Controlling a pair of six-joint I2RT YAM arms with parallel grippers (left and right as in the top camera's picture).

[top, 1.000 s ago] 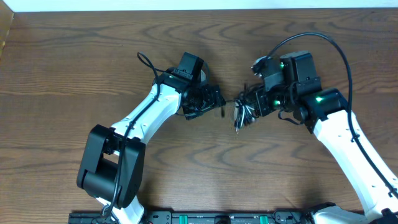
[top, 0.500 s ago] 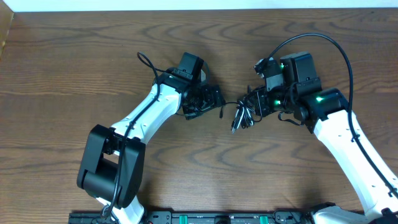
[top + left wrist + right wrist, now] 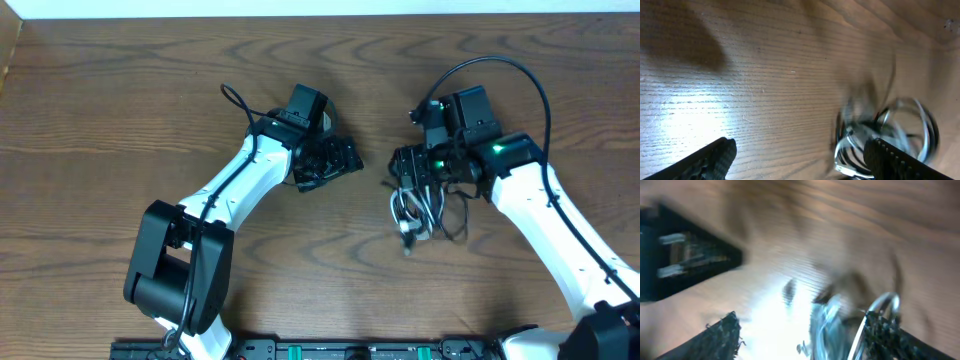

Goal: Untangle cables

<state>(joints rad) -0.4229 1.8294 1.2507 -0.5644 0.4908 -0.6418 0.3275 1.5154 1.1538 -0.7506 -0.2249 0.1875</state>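
robot lab, arms [image 3: 235,185] on wooden table [image 3: 100,120]

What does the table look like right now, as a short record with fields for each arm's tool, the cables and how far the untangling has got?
left tool: open, empty, off to the left of the cables, not touching them
right tool: open, fingers spread to either side of the cables; wrist view too blurred to tell contact
cables: black and white, looped together in one bundle by the right tool
table: brown wood
progress: the two not yet separated
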